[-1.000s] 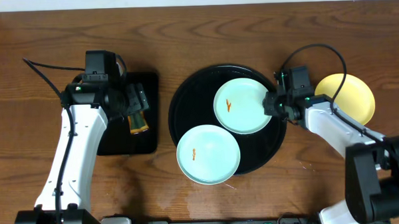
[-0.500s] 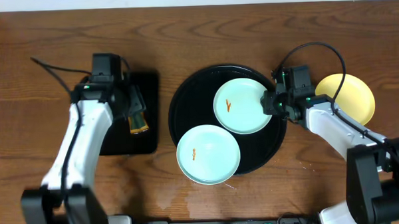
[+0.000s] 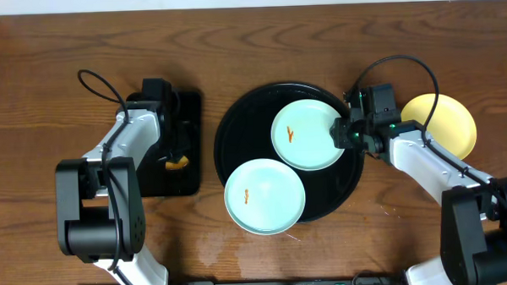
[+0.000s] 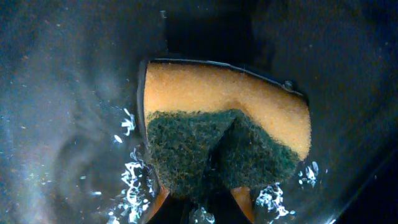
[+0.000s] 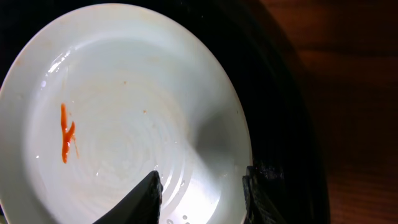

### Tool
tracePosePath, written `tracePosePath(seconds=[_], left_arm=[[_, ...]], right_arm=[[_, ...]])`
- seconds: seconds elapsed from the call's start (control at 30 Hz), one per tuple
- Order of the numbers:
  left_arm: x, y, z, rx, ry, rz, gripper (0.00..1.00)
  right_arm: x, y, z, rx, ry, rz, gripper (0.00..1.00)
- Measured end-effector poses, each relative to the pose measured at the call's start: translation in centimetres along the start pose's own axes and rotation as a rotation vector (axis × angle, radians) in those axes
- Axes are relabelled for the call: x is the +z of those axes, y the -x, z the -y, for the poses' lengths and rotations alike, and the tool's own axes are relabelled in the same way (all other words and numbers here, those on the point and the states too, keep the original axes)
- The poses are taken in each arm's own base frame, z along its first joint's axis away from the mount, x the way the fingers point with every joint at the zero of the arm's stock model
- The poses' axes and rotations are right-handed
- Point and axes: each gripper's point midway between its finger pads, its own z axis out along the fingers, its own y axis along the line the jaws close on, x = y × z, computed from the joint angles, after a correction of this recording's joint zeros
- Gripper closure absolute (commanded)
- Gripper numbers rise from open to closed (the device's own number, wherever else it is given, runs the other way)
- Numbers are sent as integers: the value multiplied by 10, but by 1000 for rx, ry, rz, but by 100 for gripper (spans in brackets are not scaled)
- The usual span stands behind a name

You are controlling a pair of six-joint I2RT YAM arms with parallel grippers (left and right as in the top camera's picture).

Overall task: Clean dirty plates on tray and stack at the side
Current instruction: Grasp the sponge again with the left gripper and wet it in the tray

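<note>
Two mint plates are seen on the round black tray at the middle of the wooden bench, each marked near its centre by an orange smear. The upper mint plate lies wholly inside the tray, towards its far right. The lower mint plate is set at the near left, its edge hanging over the tray's rim. A yellow plate is placed on the bare bench just to the right of the tray, apart from the other two.

The right hand is held at the right edge of the upper mint plate, partly open. One finger is poised over the plate's inner face and the other outside its rim, above the black tray. Whether either finger touches the plate cannot be told.

At the left, the left hand is lowered over a smaller rectangular tray and is closed on a sponge, orange foam backed by a dark green scouring face. The green face is creased inward by the squeeze. Beads of water are scattered on the glossy black surface around the sponge.
</note>
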Motion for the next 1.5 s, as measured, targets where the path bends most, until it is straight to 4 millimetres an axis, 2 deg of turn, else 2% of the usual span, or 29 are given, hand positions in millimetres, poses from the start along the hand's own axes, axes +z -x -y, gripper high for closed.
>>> tracePosePath(seconds=[0.1, 0.13, 0.2, 0.3, 0.43, 0.53, 0.6, 0.63, 0.67, 0.77, 0.8, 0.83, 1.07, 1.13, 1.2, 1.3, 1.4, 1.5], left_arm=[[-3, -1, -1, 16, 7, -16, 90], [-5, -1, -1, 24, 9, -21, 85], [-13, 0, -1, 44, 15, -33, 64], [-28, 7, 1, 46, 5, -1, 55], [-56, 8, 0, 48, -10, 39, 55], [-59, 2, -2, 45, -2, 18, 55], [-53, -3, -4, 29, 3, 4, 56], [-49, -6, -5, 22, 4, -1, 59], [-45, -9, -6, 20, 5, -3, 67], [-20, -20, -5, 6, -17, -14, 80], [-14, -23, -5, -1, -23, -18, 91], [-8, -24, -4, -1, -34, -12, 92], [-5, -27, -2, -2, -57, 2, 91], [-8, -29, -2, -2, -51, -16, 75], [-14, -31, -4, -1, -41, -40, 69], [-28, -19, 2, 12, -53, -19, 64], [-44, 3, 9, 25, -81, 62, 63], [-50, 12, 10, 27, -81, 101, 62]], right_arm=[[0, 0, 0, 0, 0, -2, 59], [0, -1, 0, 0, 0, -4, 58], [-1, -2, 0, 1, 2, -8, 58], [-1, -3, -1, 2, 8, -14, 57], [-1, -5, -1, 3, 7, -19, 57], [-1, -6, -1, 4, 6, -24, 56], [-1, -6, -1, 4, 6, -24, 56], [-1, -6, -1, 4, 6, -24, 56], [-1, -6, -1, 4, 6, -24, 56], [-1, -6, -1, 4, 6, -24, 56], [-1, -6, -1, 4, 6, -24, 55], [-1, -6, -1, 4, 6, -24, 56], [-1, -6, -1, 4, 6, -24, 56], [-1, -6, -1, 4, 6, -24, 56], [-1, -6, -1, 5, 6, -25, 56], [-1, -6, -1, 5, 6, -26, 56], [-1, -6, -1, 4, 6, -26, 55], [-1, -6, -1, 5, 6, -26, 55]])
